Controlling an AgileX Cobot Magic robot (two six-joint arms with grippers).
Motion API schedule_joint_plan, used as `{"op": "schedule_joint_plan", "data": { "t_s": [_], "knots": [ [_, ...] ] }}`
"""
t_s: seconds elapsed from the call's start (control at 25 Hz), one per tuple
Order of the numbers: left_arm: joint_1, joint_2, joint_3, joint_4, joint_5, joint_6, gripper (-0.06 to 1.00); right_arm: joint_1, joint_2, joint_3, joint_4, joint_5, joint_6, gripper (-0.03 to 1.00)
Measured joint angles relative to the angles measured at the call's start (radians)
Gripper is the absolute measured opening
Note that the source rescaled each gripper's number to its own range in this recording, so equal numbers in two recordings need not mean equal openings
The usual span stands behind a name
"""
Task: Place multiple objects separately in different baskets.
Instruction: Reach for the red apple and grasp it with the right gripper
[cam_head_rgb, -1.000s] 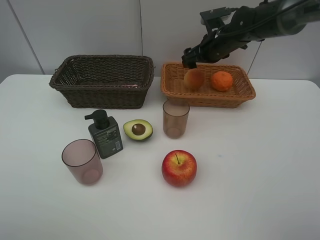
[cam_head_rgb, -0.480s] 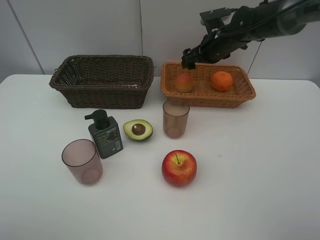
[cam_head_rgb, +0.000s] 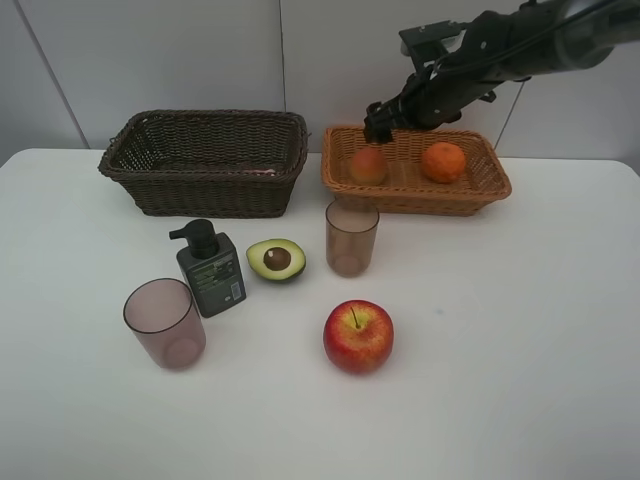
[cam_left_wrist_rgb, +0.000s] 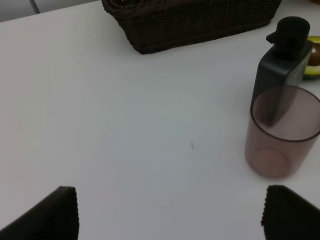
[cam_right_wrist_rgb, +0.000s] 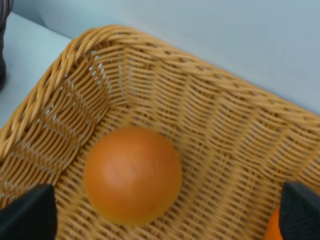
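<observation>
My right gripper (cam_head_rgb: 378, 120) hangs in the air over the left end of the light basket (cam_head_rgb: 495, 187). Its two fingers are spread wide with nothing between them. Right under it, the peach-coloured fruit (cam_head_rgb: 368, 165) lies on the bottom of that basket, near the left wall. My fingers do not touch it. The tangerine (cam_head_rgb: 443, 161) lies in the same basket, more to the right, apart from the peach-coloured fruit. My left gripper (cam_left_wrist_rgb: 172, 215) is over the white table (cam_head_rgb: 520, 330). Its fingers are wide apart too, and they hold nothing. The dark basket (cam_head_rgb: 200, 185) stands just beside the light basket, on its left. I cannot tell what is inside it. The other things are on the table in front of the baskets. The dark green pump bottle (cam_head_rgb: 210, 272) stands upright. The avocado half (cam_head_rgb: 276, 259) lies just to its right with the stone facing up. One mauve cup (cam_head_rgb: 164, 322) stands upright in front of the bottle, close to it. The second mauve cup (cam_head_rgb: 351, 237) stands upright just in front of the light basket's left end. The red apple (cam_head_rgb: 358, 336) sits alone, nearer the front, with its stem up.
</observation>
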Motion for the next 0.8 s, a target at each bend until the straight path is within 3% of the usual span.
{"op": "schedule_joint_plan", "data": {
  "t_s": [0.2,0.44,0.8],
  "knots": [
    [0.000,0.000,0.000,0.000,0.000,0.000,0.97,0.000,-0.059,0.000,-0.006,0.084,0.029,0.91],
    [0.000,0.000,0.000,0.000,0.000,0.000,0.97,0.009,-0.171,0.027,-0.109,0.239,0.151,0.91],
    [0.000,0.000,0.000,0.000,0.000,0.000,0.97,0.031,-0.425,0.292,-0.113,0.258,0.184,0.91]
  ]
}}
